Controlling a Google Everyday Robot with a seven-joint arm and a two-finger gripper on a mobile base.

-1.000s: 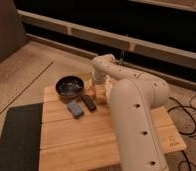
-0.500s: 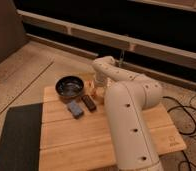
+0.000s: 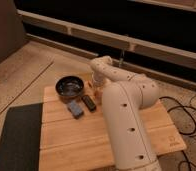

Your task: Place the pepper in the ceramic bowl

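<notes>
The dark ceramic bowl (image 3: 69, 86) sits at the back left of the wooden table (image 3: 76, 140), with nothing in it. A small orange-red bit, the pepper (image 3: 97, 92), shows just right of the bowl, under the end of my arm. My gripper (image 3: 96, 84) points down there, right of the bowl's rim and mostly hidden by the white wrist. I cannot tell if the pepper is held or lies on the wood.
A blue rectangular block (image 3: 75, 108) and a small black oblong object (image 3: 89, 103) lie in front of the bowl. My thick white arm (image 3: 123, 120) covers the table's middle right. A dark mat (image 3: 18, 137) lies left; cables (image 3: 188, 117) lie right.
The arm's large segment has swung left and now hides more of the table. The gripper stays by the bowl's right side. The bowl, block and black object have not moved.
</notes>
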